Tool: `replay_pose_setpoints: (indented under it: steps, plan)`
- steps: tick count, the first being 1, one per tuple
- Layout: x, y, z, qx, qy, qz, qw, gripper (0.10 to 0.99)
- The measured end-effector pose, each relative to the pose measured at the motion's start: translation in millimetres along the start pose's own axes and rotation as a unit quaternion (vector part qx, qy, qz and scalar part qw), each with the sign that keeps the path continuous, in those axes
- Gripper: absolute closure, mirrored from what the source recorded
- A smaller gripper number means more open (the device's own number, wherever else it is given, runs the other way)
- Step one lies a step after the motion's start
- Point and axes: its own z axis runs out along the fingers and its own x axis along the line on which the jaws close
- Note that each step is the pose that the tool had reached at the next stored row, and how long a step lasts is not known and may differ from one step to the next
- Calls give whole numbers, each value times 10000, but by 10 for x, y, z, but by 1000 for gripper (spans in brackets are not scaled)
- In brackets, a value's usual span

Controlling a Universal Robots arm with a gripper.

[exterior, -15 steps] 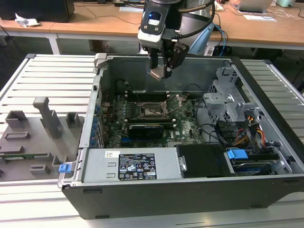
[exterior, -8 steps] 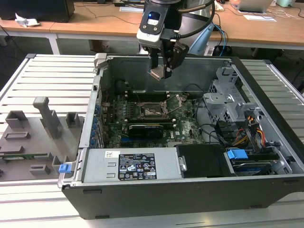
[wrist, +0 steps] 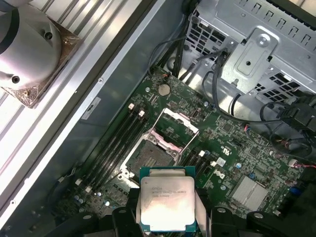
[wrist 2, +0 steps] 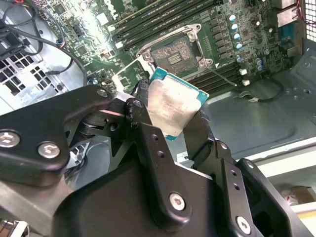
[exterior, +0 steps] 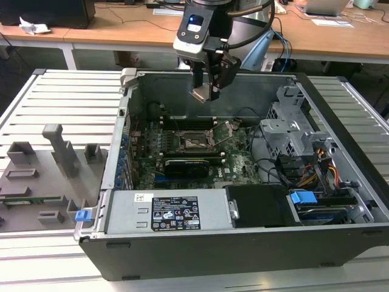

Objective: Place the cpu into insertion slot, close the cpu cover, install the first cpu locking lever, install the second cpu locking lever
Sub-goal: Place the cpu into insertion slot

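Up close, the tool (wrist 2: 169, 105) is clamped on the cpu (wrist: 165, 205) by its edges, holding it above the green board (wrist: 232, 148). Beyond it the insertion slot (wrist: 150, 157) lies uncovered, its cpu cover (wrist: 178, 126) tilted open.

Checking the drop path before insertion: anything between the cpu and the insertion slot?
Nothing visible. The gripper holds the cpu in the air above the board. In the first wrist view the insertion slot lies open and bare, with the cpu cover raised off it.
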Motion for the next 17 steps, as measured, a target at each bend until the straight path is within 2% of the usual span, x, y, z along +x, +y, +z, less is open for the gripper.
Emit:
replay_pose_setpoints:
  steps: [10,13,17]
  plan:
    - [0,-1,7,-1,-20,170,9999,557]
    - [-1,-1,15,-2,-37,339,9994,557]
    - [0,-2,21,-4,-45,434,9990,557]
